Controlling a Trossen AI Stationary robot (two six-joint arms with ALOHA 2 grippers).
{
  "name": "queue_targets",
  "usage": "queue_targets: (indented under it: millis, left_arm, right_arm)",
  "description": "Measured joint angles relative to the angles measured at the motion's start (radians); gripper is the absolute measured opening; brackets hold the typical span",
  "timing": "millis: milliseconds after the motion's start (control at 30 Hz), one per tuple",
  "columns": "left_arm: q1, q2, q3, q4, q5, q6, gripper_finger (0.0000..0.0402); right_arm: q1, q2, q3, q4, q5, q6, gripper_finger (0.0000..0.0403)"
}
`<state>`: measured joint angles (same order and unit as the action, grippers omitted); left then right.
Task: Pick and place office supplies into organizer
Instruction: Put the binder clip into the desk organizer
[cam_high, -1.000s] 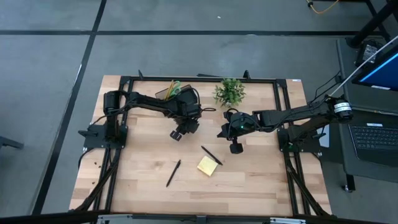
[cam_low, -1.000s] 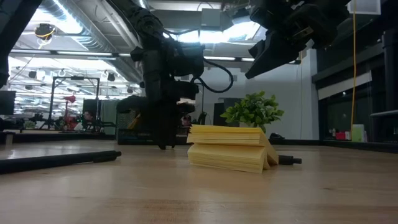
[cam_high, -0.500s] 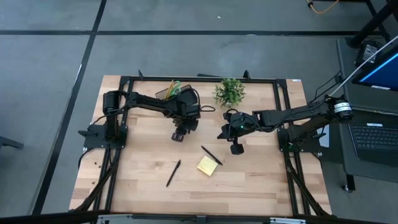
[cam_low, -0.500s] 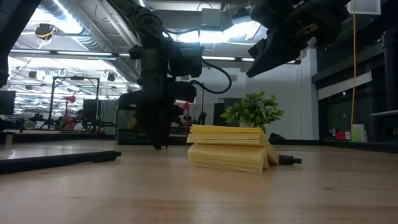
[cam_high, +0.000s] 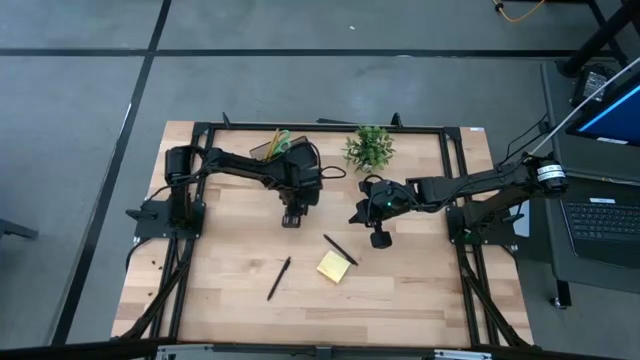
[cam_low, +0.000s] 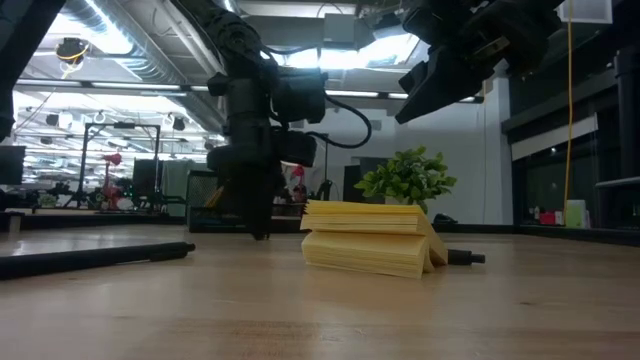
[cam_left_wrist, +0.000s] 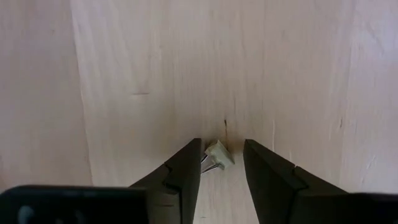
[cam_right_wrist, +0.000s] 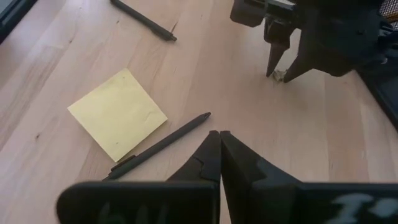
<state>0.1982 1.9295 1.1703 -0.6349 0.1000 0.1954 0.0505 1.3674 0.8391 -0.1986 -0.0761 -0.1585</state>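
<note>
A small pale clip-like item (cam_left_wrist: 219, 154) lies on the wooden table between the open fingers of my left gripper (cam_left_wrist: 222, 144), which points down at it just left of the table's middle (cam_high: 292, 218). My right gripper (cam_right_wrist: 219, 134) is shut and hangs above the table right of centre (cam_high: 378, 238), holding nothing. Below it lies a black pen (cam_right_wrist: 158, 146), beside a yellow sticky-note pad (cam_high: 334, 265). A second black pen (cam_high: 279, 278) lies nearer the front. The organizer (cam_high: 272, 148) stands at the far edge with green and yellow items in it. My left gripper's fingers point down from above, one on either side of the small pale item (cam_right_wrist: 278, 76), which rests on the table. It lies close to one finger (cam_left_wrist: 186, 165); whether they touch, I cannot tell.
A small green potted plant (cam_high: 368, 147) stands at the far edge, right of the organizer. In the low view the sticky-note pad (cam_low: 370, 238) is in front, with a pen (cam_low: 95, 257) at the left. Bare wood lies toward the near edge.
My left gripper has rolled about its downward-pointing axis while staying over the same spot, so its fingers now straddle the small item. The right arm and the loose items have kept still.
</note>
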Motion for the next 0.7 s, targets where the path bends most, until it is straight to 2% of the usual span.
queue_targets:
  millis: [167, 500, 700]
  left_arm:
    - [-0.007, -0.025, 0.0, -0.034, -0.007, 0.112, 0.0118]
    - [-0.007, -0.036, 0.0, -0.137, -0.015, 0.061, 0.0118]
    - [-0.007, -0.039, -0.001, -0.143, -0.019, 0.103, 0.0118]
  right_arm:
    - [0.0, 0.0, 0.0, 0.0, 0.0, 0.0, 0.001]
    - [0.0, 0.0, 0.0, -0.001, 0.001, 0.0, 0.001]
    - [0.0, 0.0, 0.0, 0.0, 0.001, 0.0, 0.001]
